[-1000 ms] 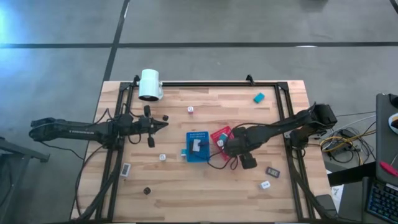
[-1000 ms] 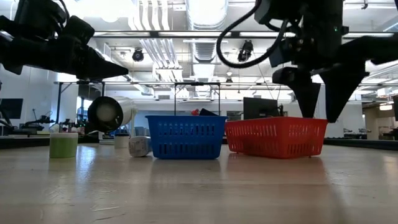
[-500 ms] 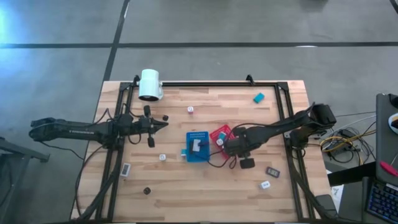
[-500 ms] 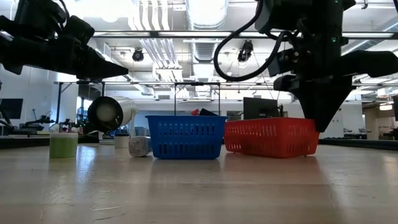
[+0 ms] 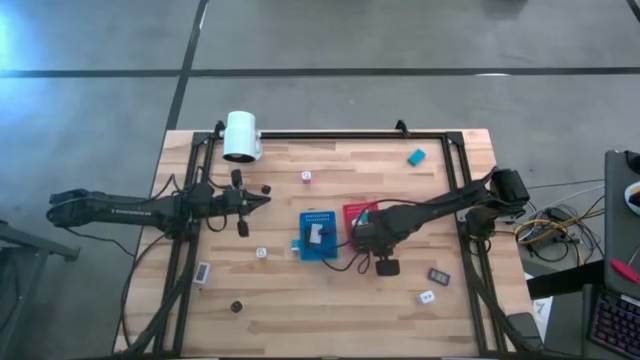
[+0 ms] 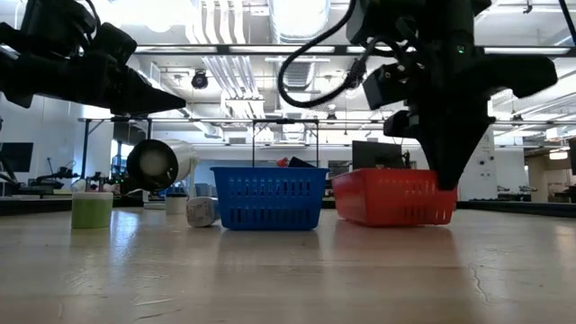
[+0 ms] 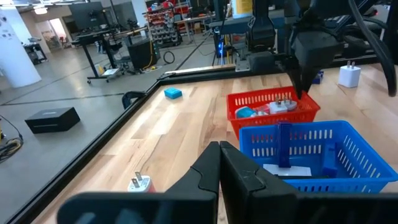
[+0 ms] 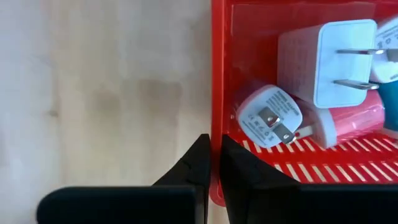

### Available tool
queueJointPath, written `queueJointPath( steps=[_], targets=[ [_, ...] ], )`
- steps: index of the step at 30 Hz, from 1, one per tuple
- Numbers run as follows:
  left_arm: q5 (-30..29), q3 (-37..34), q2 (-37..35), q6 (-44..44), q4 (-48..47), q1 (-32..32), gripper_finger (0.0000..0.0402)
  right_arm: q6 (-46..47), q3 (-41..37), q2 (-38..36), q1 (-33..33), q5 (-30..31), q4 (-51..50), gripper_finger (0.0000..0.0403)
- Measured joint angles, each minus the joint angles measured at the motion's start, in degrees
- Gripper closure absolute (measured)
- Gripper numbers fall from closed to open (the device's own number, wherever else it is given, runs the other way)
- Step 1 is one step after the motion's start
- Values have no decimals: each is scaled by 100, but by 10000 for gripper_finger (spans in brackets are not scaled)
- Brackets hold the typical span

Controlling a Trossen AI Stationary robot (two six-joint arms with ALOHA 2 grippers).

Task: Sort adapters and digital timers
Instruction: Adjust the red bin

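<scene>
Right gripper point(image 8: 210, 152) clamped on red basket point(image 8: 217, 74) rim; inside, several adapters point(image 8: 268, 116).

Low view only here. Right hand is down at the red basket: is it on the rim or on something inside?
Observer: On the rim. The right wrist view shows the right hand shut on the red basket wall, one finger inside and one outside.
Operator: Anything in there?
Observer: Yes: a square white adapter, a round white adapter and a pink adapter, among others, lying close together.
Operator: Left hand?
Observer: The left hand is shut and empty, off on the left side, apart from the red basket.
</scene>
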Motion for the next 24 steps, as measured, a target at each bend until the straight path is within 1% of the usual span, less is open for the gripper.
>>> queueJointPath(
  steps=[9,13,20,24],
  targets=[
    [0,0,0,0,2,1,390,557,79,206,-5,-668,-1,385],
    [-2,-2,0,0,0,0,390,835,86,312,-5,-705,17,385],
    [0,-2,0,0,0,-2,390,864,193,352,-5,-713,-18,384],
    [0,-2,0,0,0,0,390,856,346,386,26,-713,25,368]
  ],
)
